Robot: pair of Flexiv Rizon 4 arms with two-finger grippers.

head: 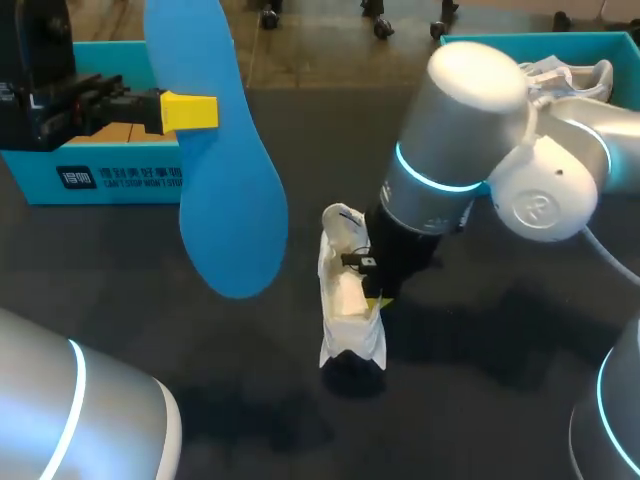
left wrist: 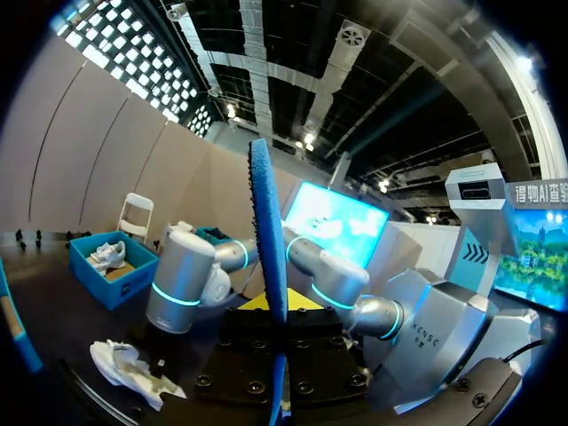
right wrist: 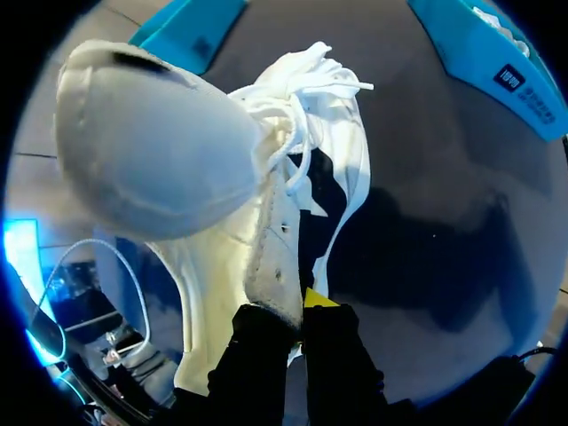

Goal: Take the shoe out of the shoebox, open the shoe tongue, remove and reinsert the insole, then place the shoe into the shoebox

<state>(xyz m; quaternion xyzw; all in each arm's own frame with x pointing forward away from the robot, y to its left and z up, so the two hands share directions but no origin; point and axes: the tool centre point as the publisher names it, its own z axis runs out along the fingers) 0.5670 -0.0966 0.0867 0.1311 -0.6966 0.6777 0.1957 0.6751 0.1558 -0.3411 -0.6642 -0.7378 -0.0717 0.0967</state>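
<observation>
My left gripper (head: 190, 111) is raised at the back left, shut on a blue insole (head: 228, 190) that hangs lengthwise in the air. In the left wrist view the insole (left wrist: 267, 240) shows edge-on, standing up between the fingers of the left gripper (left wrist: 273, 311). A white shoe (head: 350, 300) sits mid-table, its laces loose. My right gripper (head: 377, 297) comes down onto it and, in the right wrist view, is shut (right wrist: 298, 311) on the rim of the shoe's (right wrist: 222, 177) opening. The shoe (left wrist: 133, 373) also lies below my right arm in the left wrist view.
An open blue shoebox (head: 100, 175) stands at the back left, behind my left gripper. A second blue box (head: 600, 45) at the back right holds another white shoe (head: 570, 80). Dark tabletop (head: 480, 330) surrounds the shoe.
</observation>
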